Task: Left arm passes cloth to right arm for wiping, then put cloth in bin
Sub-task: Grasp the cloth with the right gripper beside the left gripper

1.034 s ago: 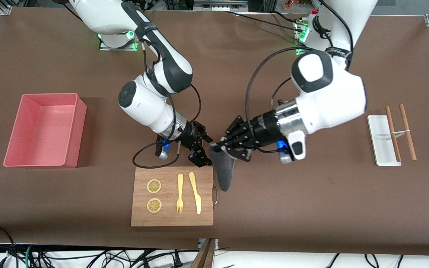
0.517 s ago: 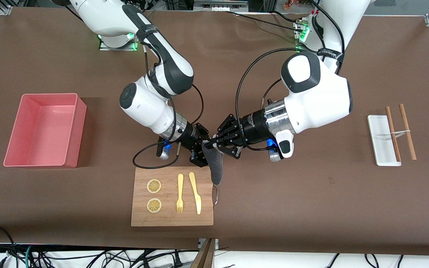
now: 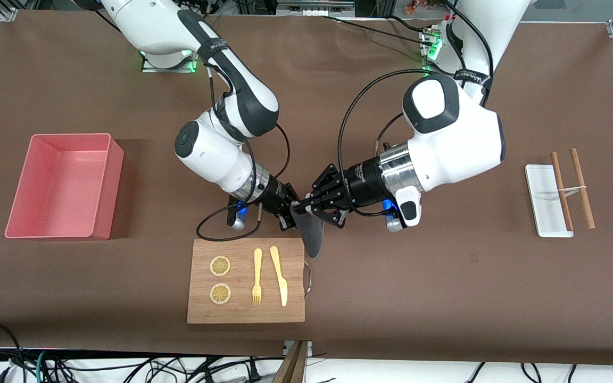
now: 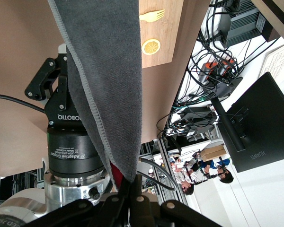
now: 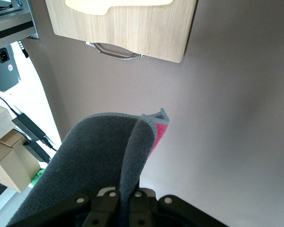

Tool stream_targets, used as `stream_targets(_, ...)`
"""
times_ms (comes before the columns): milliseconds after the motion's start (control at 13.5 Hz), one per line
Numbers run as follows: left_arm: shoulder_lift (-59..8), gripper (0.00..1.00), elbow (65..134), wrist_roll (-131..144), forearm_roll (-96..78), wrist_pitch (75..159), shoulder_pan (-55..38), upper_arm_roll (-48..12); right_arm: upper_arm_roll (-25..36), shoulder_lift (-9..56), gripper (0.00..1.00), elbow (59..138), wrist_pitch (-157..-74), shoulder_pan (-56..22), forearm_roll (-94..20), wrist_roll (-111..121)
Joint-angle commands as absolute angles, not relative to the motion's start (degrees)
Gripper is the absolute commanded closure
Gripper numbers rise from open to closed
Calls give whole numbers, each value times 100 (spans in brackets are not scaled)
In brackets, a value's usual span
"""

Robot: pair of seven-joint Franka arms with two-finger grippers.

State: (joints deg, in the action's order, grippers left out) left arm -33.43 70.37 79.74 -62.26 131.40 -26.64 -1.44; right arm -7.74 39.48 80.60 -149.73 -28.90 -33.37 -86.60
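**Both grippers pinched on the cloth at mid-table**

Since a second earlier, the right gripper (image 3: 291,208) had closed in and clamped onto the cloth (image 3: 309,231), which the left gripper (image 3: 306,206) still pinched. It hung between them (grey face out, a magenta strip showing in the right wrist view) over bare table beside the wooden board (image 3: 246,280). Open brown table lay toward the left arm's end, up to the white tray (image 3: 546,202). At the right arm's end stood the bin (image 3: 64,186), well apart.
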Motion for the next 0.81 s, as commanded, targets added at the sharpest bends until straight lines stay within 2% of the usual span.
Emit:
stream_targets(0, -3366, 100, 6943, 7998, -6328, 13166, -2672, -114, -782, 3911, 100, 8042, -14994, -2865, -3428, -8508)
stream_targets(369, -3357, 100, 6926, 8007, -6337, 13166, -2637, -106, -765, 3894, 100, 8033, -14872, -2848, -3402, -8508)
stream_targets(443, -3357, 90, 6926, 7998, -6328, 13166, -2637, -105, -756, 3885, 100, 8033, -14784, -2830, -3401, -8499)
stream_targets(517, -3357, 1, 6926, 7920, -6328, 13166, -2637, -97, -756, 3885, 100, 8033, -14740, -2813, -3401, -8473)
stream_targets(738, -3340, 0, 6926, 7796, -6328, 13149, -2628, -97, -756, 3885, 100, 8033, -14748, -2786, -3401, -8455)
